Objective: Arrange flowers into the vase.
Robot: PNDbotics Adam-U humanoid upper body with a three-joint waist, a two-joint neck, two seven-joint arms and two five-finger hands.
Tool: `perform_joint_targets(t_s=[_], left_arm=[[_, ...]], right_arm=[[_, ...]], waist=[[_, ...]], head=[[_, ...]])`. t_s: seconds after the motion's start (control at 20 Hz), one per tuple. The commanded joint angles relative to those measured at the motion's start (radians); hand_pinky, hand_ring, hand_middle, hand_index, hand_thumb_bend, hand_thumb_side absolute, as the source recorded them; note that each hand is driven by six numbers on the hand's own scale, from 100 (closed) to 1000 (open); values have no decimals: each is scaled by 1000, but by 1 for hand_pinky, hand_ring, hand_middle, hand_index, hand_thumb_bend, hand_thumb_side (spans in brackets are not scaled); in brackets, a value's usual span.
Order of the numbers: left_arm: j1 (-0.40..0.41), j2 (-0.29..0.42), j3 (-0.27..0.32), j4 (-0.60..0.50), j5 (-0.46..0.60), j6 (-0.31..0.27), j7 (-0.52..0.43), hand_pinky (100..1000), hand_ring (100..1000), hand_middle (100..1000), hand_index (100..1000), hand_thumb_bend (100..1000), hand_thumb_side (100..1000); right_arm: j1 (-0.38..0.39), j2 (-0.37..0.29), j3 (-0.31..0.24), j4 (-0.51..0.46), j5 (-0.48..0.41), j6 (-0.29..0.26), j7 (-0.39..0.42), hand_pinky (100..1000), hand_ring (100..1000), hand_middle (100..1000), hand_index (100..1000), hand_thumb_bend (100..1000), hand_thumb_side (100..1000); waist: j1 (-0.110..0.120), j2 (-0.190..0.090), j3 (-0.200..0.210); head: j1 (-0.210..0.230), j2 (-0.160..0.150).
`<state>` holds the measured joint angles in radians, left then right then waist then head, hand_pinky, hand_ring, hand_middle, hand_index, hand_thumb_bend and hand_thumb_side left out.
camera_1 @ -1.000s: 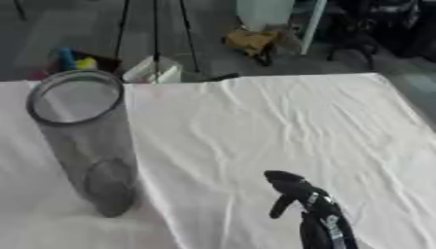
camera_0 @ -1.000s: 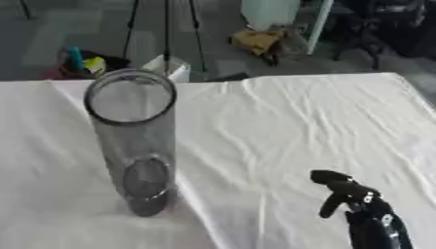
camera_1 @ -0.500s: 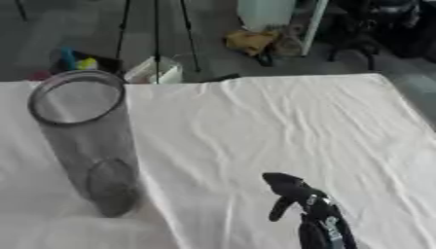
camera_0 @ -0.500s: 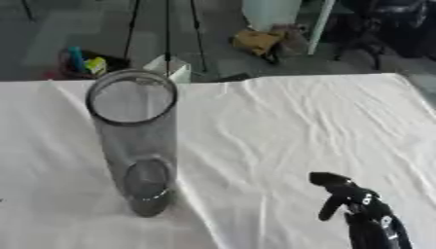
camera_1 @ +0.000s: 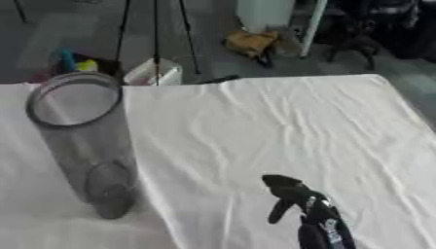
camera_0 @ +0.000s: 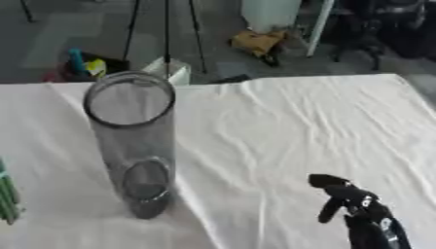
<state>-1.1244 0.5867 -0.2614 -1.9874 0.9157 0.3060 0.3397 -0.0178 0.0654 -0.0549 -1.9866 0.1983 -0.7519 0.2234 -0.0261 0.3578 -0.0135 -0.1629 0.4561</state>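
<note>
A wrinkled white cloth [camera_0: 281, 126] covers my table, with grey floor, tripod legs [camera_0: 166, 29] and clutter beyond its far edge. The clear vase [camera_0: 136, 146] stands upright near the left edge, green stems [camera_0: 7, 197] showing at that edge beside it. My right hand [camera_0: 357, 211] hovers by the near edge, fingers curled on nothing.

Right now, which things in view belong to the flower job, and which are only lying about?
For the job:
- clear vase, standing upright and empty
- green stems at the left edge
- right hand, low, holding nothing

Lying about:
- white tablecloth
- tripod legs
- yellow bag on the floor
</note>
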Motion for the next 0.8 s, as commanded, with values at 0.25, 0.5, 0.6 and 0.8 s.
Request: perform_joint_targets(t_s=[0.25,0.5,0.6,0.8], left_arm=[[-45,-30,-14,0,0,-20,2,100,100,100,128,118,749],[-50,-38,-24,25,-21,-38,-7,100,100,100,128,119,752],[-52,-37,-25,30,-29,-46,-9,100,100,100,128,116,745],[-58,-42,-3,34,-37,-94,13,100,100,100,127,128,713]], right_arm=[[-7,-14,5,-13,-18,6,8,771,789,397,785,100,968],[-10,-16,5,-13,-20,10,13,772,790,396,785,100,970],[-11,-18,6,-13,-22,11,15,772,790,396,785,100,971],[-11,-21,6,-13,-28,11,17,771,790,397,785,100,969]], waist=[[22,-36,-5],[26,-34,-9],[28,-34,-9],[30,-35,-12]], head=[[10,-11],[12,-11],[13,-12],[16,-14]])
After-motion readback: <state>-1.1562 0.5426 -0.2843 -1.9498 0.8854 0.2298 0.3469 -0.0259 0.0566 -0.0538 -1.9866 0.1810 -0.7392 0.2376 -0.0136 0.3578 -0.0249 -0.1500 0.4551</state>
